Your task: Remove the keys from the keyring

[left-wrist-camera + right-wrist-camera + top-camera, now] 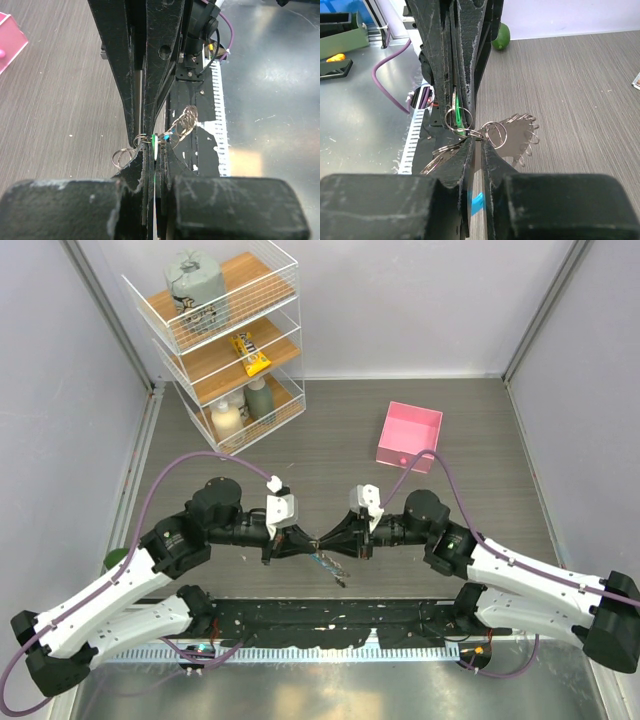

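My two grippers meet tip to tip above the near middle of the table. The left gripper is shut on the key's green head, which also shows in the right wrist view between the left fingers. The right gripper is shut on the keyring, pinching its silvery rings at the fingertips. The blue strip hangs below the right jaws. More rings dangle loose between the two grippers, and in the top view the keyring hangs under the tips. The key's blade is hidden.
A pink square box stands at the back right. A white wire shelf with bottles and packets stands at the back left. A black rail runs along the near edge, nearer than the grippers. A green round object lies at the left edge.
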